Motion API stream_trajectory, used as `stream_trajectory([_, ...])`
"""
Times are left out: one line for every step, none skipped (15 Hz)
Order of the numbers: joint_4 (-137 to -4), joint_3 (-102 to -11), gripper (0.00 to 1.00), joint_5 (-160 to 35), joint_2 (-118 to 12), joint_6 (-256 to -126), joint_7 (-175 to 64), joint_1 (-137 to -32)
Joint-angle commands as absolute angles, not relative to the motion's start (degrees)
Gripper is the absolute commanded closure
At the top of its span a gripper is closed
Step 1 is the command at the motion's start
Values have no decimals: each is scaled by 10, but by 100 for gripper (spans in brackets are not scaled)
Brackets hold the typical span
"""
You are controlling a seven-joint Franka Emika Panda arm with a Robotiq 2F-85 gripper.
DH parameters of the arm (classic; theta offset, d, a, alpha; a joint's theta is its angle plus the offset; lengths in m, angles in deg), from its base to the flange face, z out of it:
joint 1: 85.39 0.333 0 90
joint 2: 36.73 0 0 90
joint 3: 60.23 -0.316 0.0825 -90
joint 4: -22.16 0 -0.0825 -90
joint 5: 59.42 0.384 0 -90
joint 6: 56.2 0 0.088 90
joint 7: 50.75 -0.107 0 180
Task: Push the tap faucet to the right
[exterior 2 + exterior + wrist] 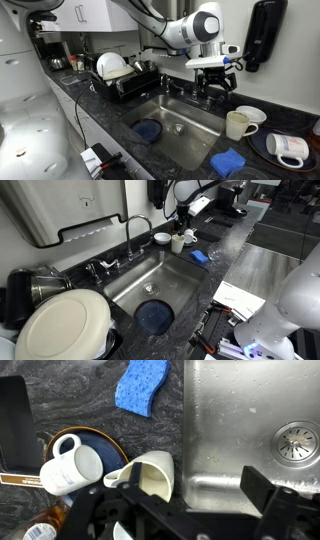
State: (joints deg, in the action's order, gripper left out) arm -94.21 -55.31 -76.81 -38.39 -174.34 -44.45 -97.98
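Near the tap faucet (138, 217) hovers the end effector (213, 82).

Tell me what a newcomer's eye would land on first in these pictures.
The white robot arm dominates an exterior view, its gripper hanging over the back rim of the steel sink. Next come the tall arched tap faucet behind the sink and the round blue dish in the basin. In the wrist view, a bright blue sponge and a tipped white mug on a dark plate stand out.
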Motion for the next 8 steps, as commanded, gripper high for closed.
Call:
stream_trajectory([-925, -536, 0, -750, -365, -1685, -403, -966])
stream_trajectory([-922, -532, 0, -738, -360, -1676, -395, -966])
stream_trajectory([-920, -528, 0, -724, -355, -1666, -385, -967])
stream_trajectory([-918, -524, 0, -713, -351, -1660, -378, -968])
stream_trajectory([-916, -520, 0, -700, -347, -1652, -369, -968])
stream_trajectory([-915, -515, 0, -689, -342, -1647, -361, -969])
stream_trajectory([-915, -511, 0, -679, -337, -1644, -352, -969])
stream_trajectory([-916, -508, 0, -671, -333, -1642, -345, -969])
